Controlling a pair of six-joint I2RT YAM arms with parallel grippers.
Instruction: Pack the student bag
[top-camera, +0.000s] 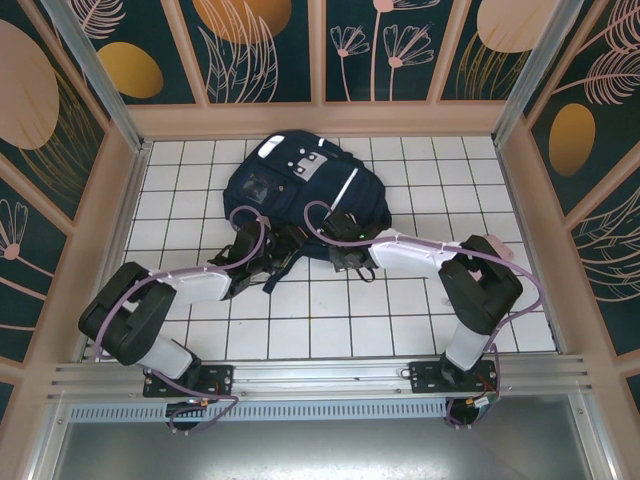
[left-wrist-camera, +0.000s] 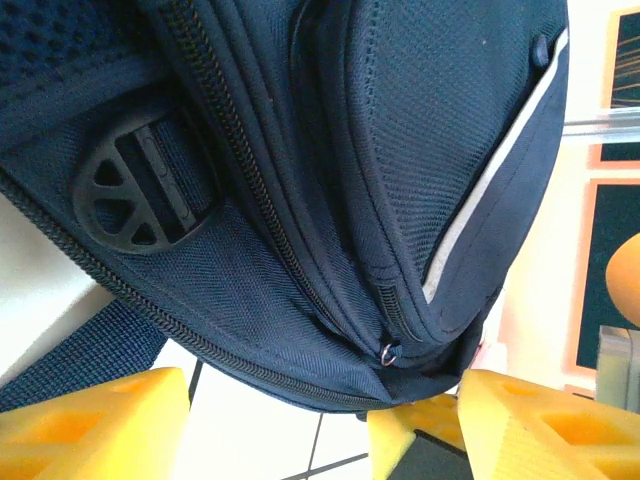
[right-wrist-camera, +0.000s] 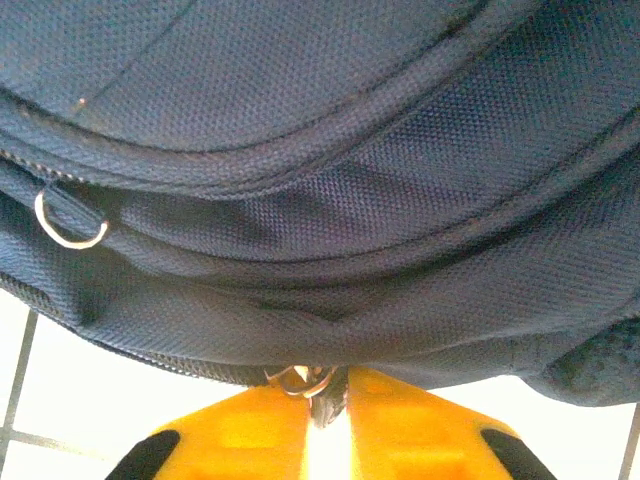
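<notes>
The student bag (top-camera: 290, 185), a dark navy backpack with white stripes and grey patches, lies flat at the back middle of the tiled table. My right gripper (top-camera: 345, 258) is at its near edge. In the right wrist view this gripper (right-wrist-camera: 325, 405) is shut on a zipper pull (right-wrist-camera: 305, 380), a metal ring with a dark tab, under the bag's seam (right-wrist-camera: 350, 300). My left gripper (top-camera: 262, 265) is at the bag's near left corner. Its yellow fingers (left-wrist-camera: 100, 420) stand open, with the bag's zippered lower edge (left-wrist-camera: 250, 370) just above the tips and a small zipper ring (left-wrist-camera: 388, 350) close by.
A black plastic buckle (left-wrist-camera: 135, 195) and a dark strap (left-wrist-camera: 80, 350) lie at the bag's left side. Another metal ring (right-wrist-camera: 68, 225) hangs from an upper zipper. A strap (top-camera: 280, 268) trails toward me between the arms. Patterned walls (top-camera: 320, 50) fence the white tiled table (top-camera: 330, 320).
</notes>
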